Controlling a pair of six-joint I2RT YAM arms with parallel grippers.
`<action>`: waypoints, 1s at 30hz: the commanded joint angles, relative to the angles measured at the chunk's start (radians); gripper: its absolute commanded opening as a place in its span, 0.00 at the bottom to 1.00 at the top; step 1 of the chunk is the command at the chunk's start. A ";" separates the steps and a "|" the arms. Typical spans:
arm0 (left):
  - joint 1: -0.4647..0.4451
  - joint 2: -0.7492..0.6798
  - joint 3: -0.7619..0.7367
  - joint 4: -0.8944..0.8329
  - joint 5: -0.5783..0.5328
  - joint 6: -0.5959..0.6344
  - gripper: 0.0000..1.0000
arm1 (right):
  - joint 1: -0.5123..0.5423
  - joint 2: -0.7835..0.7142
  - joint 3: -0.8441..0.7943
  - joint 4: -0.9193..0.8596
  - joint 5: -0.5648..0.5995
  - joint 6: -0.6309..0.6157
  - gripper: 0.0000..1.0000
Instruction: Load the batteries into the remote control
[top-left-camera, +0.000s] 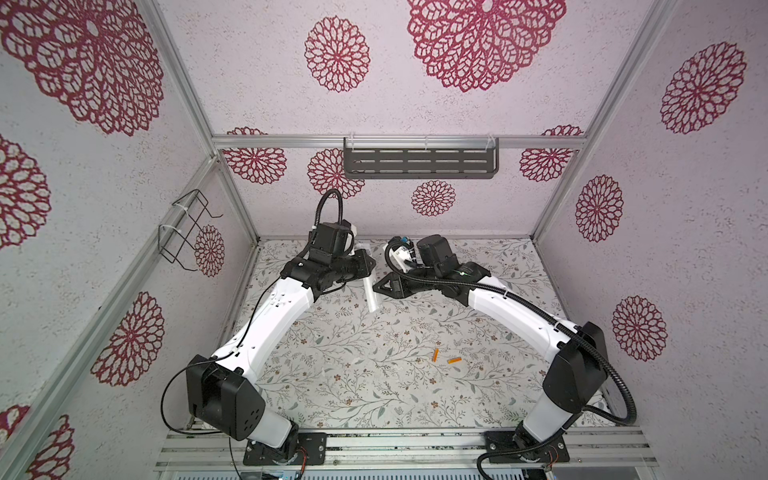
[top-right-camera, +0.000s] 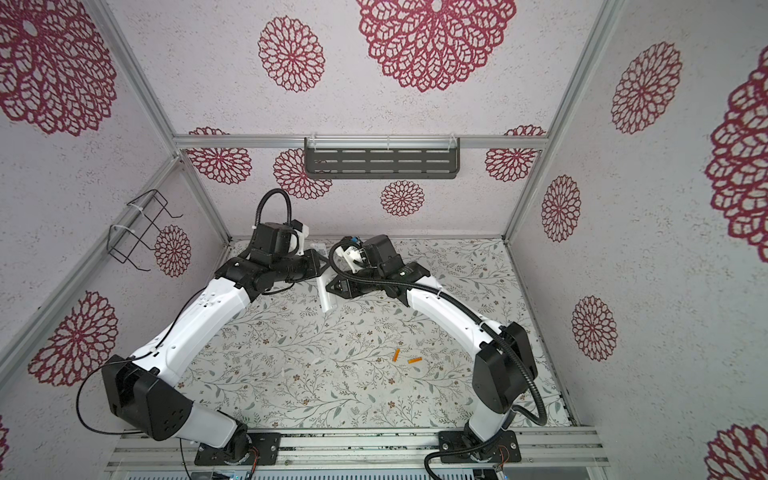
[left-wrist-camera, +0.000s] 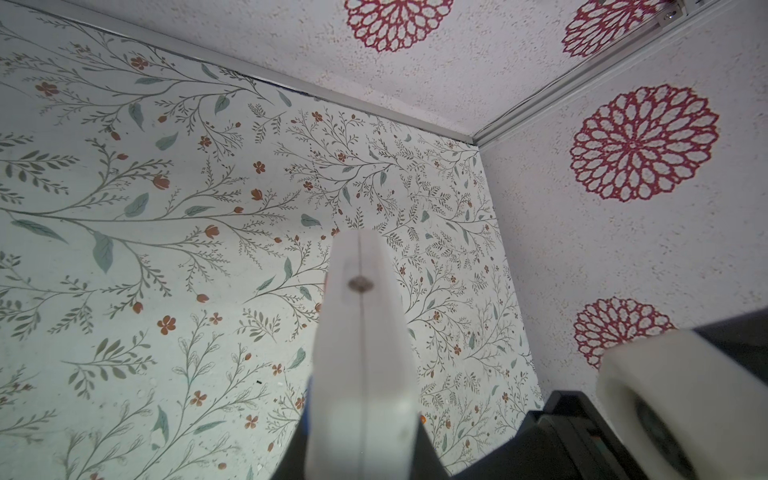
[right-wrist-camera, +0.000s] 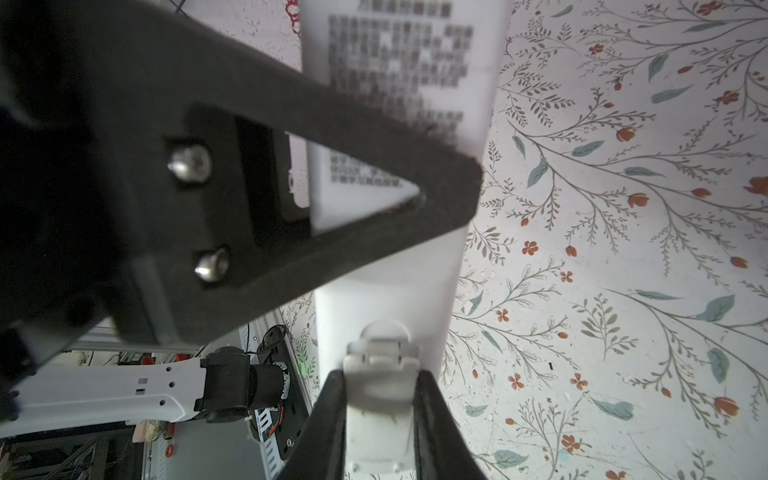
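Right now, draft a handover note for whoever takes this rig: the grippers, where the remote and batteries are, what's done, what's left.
Grippers: the left gripper is shut on the remote control, printed back exposed. The right gripper is shut on the battery cover at the remote's end.
Things: both batteries lie loose on the table, close together but apart, well clear of the remote.
Done: remote gripped, cover gripped; I cannot tell whether the cover is off.
Left: free the cover, load both batteries.

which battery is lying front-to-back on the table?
The left battery: it runs roughly front-to-back, while the right battery lies nearly crosswise, just apart from it.
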 joint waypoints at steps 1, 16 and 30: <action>-0.005 0.014 0.026 0.011 0.015 0.008 0.00 | 0.004 -0.066 -0.004 0.078 -0.012 -0.012 0.24; -0.005 0.030 0.033 -0.003 0.019 0.014 0.00 | 0.004 -0.081 -0.014 0.088 0.021 -0.051 0.24; 0.001 0.052 0.043 -0.013 0.031 0.006 0.00 | -0.013 -0.138 -0.131 0.233 0.023 -0.011 0.24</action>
